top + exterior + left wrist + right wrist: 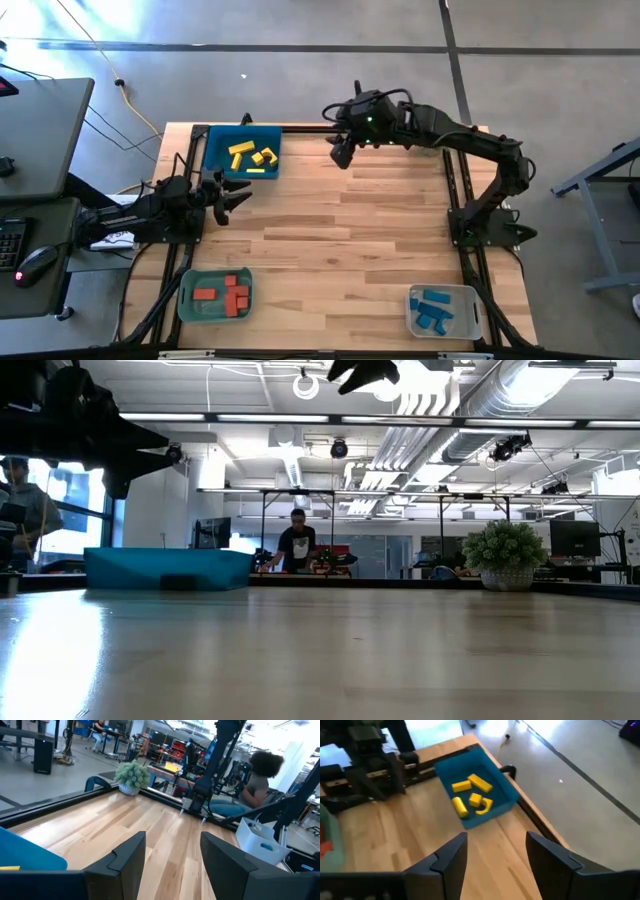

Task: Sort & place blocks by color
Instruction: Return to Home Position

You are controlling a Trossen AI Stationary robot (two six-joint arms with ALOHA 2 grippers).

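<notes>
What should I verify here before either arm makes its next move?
1. Yellow blocks all in blue tray: ok.
2. Red-orange blocks all in green tray: ok.
3. Blue blocks all in pale tray: ok.
4. No stray blocks on table: ok.
5. Left gripper, jaws open, empty: ok.
6. Right gripper, jaws open, empty: ok.

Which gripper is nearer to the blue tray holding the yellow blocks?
Left. The left gripper sits just off the blue tray's edge, open. The right gripper hangs clearly farther off, near the table's far edge, also open.
</notes>
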